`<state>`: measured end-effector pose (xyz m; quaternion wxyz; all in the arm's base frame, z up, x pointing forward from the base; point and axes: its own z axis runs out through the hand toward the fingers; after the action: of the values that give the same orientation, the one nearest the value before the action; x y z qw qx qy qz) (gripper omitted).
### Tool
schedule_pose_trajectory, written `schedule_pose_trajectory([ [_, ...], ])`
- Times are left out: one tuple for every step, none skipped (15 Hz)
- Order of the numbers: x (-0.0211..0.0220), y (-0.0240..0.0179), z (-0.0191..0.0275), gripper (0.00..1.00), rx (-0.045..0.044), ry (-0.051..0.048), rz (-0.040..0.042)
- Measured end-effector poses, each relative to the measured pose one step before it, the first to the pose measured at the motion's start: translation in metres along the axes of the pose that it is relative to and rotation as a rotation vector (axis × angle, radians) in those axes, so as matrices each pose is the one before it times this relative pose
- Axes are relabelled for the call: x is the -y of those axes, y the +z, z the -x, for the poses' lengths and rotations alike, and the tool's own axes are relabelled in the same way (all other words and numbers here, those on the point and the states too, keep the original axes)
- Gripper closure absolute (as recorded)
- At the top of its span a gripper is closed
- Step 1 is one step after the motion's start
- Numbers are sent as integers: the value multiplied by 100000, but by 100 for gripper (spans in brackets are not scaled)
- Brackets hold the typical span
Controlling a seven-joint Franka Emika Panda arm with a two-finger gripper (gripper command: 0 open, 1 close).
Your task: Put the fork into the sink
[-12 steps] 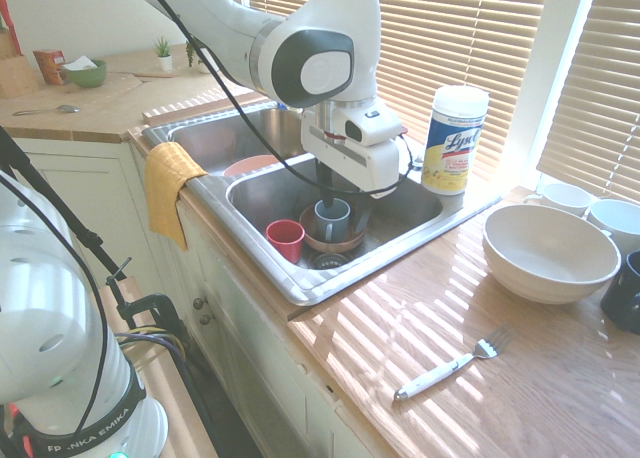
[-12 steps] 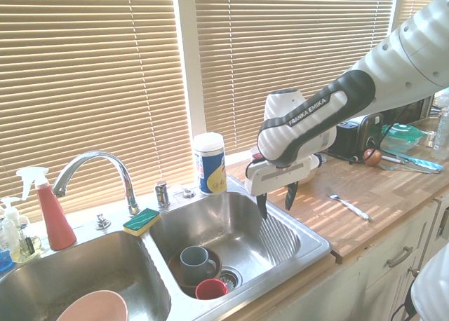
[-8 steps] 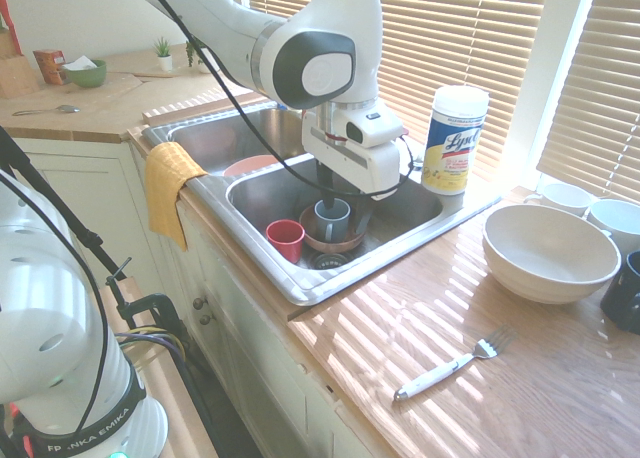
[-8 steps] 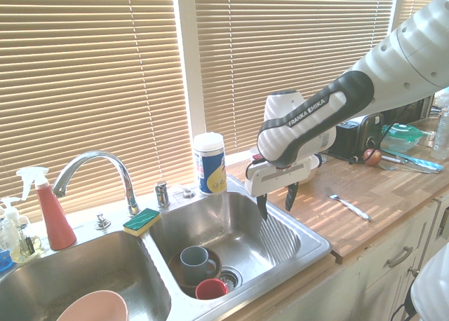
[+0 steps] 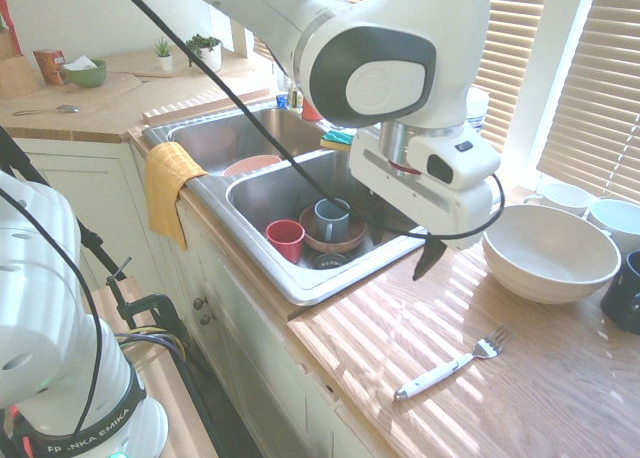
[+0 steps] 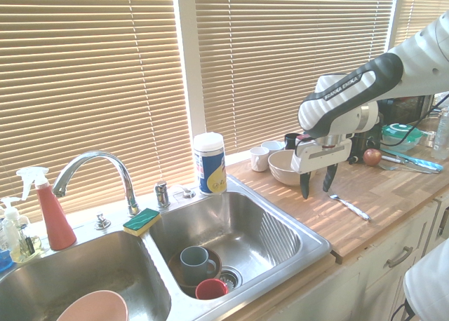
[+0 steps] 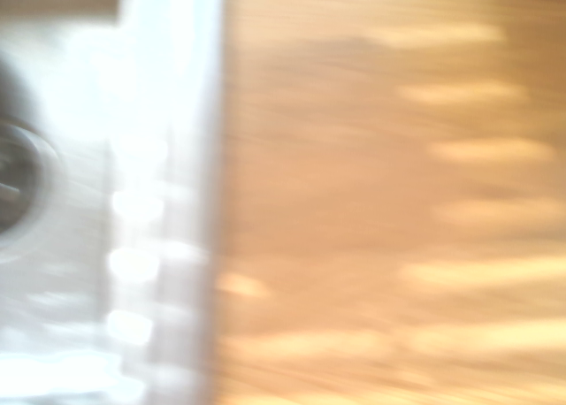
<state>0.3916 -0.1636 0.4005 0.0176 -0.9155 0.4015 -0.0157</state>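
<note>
In the second exterior view, the left basin of the sink (image 6: pixel 245 219) held a pink bowl (image 6: pixel 92 308) against its near wall. A red spray bottle (image 6: pixel 50 212) stood on the rim behind that basin, and a green sponge (image 6: pixel 141 221) lay on the divider beside the faucet (image 6: pixel 98 170). The right basin held a brown bowl (image 6: pixel 184 275) with a grey-blue mug (image 6: pixel 196 263) standing upright inside it; a small red cup (image 6: pixel 210 289) sat just beside them, near the drain. A tub of wipes (image 6: pixel 209 163) stood on the rim behind this basin.

Right of the sink, the gripper (image 6: pixel 316 183) hung above the wooden counter (image 6: pixel 351 230), pointing straight down. Its fingers (image 6: pixel 304 185) stood apart and held nothing. Behind it sat a large white bowl (image 6: pixel 284 168), which looked empty in the first exterior view, with white mugs (image 6: pixel 261 158) and a dark mug (image 6: pixel 291 139) close by.

The fork (image 6: pixel 349 206) lay flat on the counter, right of the gripper and apart from it, outside the sink. The wrist view, blurred, showed only part of the sink with its drain, the rim and bare wood.
</note>
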Motion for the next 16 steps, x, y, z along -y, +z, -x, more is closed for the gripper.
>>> schedule_pose_trajectory([
  [-1714,223,-909,0,-208,-1139,1523],
  [-1445,320,-869,0,-41,-522,1053],
  [-937,340,-742,0,-330,198,306],
  [-666,392,-632,0,-194,1259,53],
  [-588,537,-545,0,134,1754,-4],
  [-584,610,-516,0,-96,1801,4],
  [-455,577,-453,0,-442,1529,36],
  [-269,589,-391,0,-792,947,109],
  [-124,687,-301,0,-619,435,375],
  [-43,763,-130,0,-66,292,500],
  [11,758,-10,0,341,124,638],
  [15,623,28,0,344,216,477],
  [-3,526,86,0,153,327,203],
  [-18,328,103,100,304,580,192],
  [-19,204,93,100,180,1099,116],
  [-35,248,134,100,261,952,210],
])
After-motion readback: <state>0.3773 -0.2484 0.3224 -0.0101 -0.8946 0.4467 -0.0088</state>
